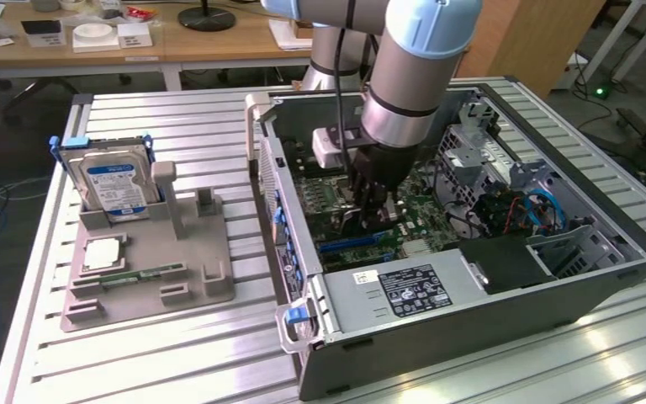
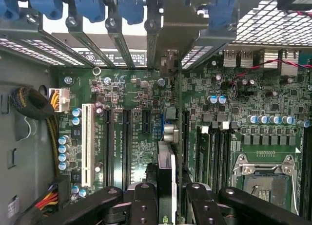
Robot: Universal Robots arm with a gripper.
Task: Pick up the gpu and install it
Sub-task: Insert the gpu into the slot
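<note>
My gripper is down inside the open computer case, over the green motherboard. It is shut on the gpu, a thin dark card that the wrist view sees edge-on between the two black fingers. The card's silvery end bracket reaches the rear slot openings of the case. The card stands in line with the blue slot on the board. Whether its lower edge touches the slot I cannot tell.
A grey fixture in the exterior view's left holds a silver hard drive with a blue label, a chip and a narrow green memory stick. Inside the case are a power supply, drive cages, a white slot and cables.
</note>
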